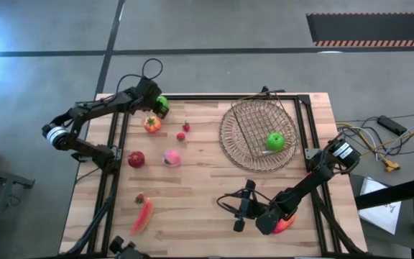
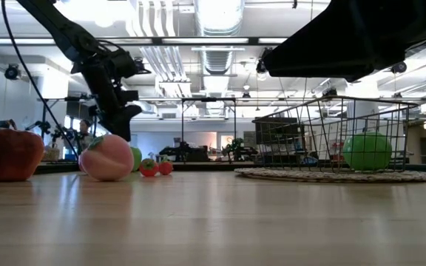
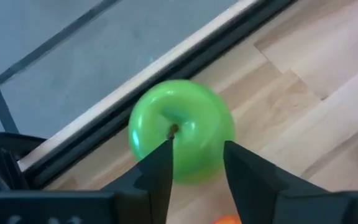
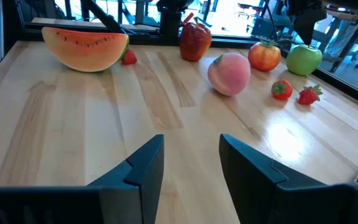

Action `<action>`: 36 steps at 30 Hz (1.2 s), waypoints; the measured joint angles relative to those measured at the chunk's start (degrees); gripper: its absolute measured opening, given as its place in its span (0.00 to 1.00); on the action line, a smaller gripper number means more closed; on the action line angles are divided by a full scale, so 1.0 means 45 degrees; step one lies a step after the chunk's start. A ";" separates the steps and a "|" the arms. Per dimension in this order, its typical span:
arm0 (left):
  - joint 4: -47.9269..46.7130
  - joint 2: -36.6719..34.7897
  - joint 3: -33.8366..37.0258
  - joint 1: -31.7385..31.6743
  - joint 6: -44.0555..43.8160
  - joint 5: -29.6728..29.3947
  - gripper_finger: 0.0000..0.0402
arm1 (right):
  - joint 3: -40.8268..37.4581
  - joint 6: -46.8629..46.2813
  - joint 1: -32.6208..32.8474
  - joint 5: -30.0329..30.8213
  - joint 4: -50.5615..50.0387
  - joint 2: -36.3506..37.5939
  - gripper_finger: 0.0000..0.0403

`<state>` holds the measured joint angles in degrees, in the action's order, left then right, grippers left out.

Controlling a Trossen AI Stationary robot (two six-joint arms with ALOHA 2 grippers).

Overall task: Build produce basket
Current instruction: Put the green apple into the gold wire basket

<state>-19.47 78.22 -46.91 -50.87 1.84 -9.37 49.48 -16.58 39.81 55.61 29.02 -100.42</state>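
Observation:
A green apple (image 3: 182, 127) lies at the table's far left edge, next to the black rail. My left gripper (image 3: 197, 152) stands over it, slanting down, fingers a little apart, their tips in front of the apple's top near the stem. My right gripper (image 4: 191, 146) is open over bare wood near the table's front, pointing left, with nothing between its fingers. The round tan basket (image 1: 230, 137) sits at the far right; a wire-grid basket (image 2: 324, 122) with a second green apple (image 1: 274, 141) rests on it. My left gripper comes at the green apple from above, slanting down, its fingertips (image 3: 163, 155) in front of the apple's top beside the stem (image 3: 173, 129). The apple rests on the table. Whether the fingertips touch it, I cannot tell.
A tomato (image 1: 152, 124), two strawberries (image 1: 183, 132), a pink peach (image 1: 171, 157) and a dark red fruit (image 1: 136, 159) lie on the left half. A long orange-red piece (image 1: 143, 216) with a strawberry beside it lies near the front left. An orange-red fruit (image 1: 284, 224) shows under my right arm.

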 joint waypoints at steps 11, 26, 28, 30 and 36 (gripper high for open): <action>0.0678 0.0202 0.0071 -0.0146 -0.0659 -0.0722 0.41 | -0.0002 -0.0039 -0.0049 0.0000 0.0000 -0.0005 0.37; 0.1128 0.1141 -0.0021 -0.0147 -0.0674 -0.0757 0.41 | -0.0002 -0.0087 -0.0049 0.0000 -0.0002 -0.0005 0.37; 0.1202 0.1111 0.0002 -0.0147 -0.0670 -0.0757 0.41 | -0.0002 -0.0087 -0.0049 0.0000 -0.0005 -0.0005 0.37; 0.1106 0.1005 0.0022 -0.0147 -0.0667 -0.0752 0.41 | -0.0002 -0.0087 -0.0049 0.0000 -0.0004 -0.0005 0.37; 0.1065 0.0665 0.0028 -0.0147 -0.0664 -0.0742 0.41 | -0.0002 -0.0089 -0.0049 -0.0001 -0.0004 -0.0005 0.37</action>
<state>-14.68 81.21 -46.78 -51.53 -1.15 -12.71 49.47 -16.98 39.59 55.61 29.00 -100.44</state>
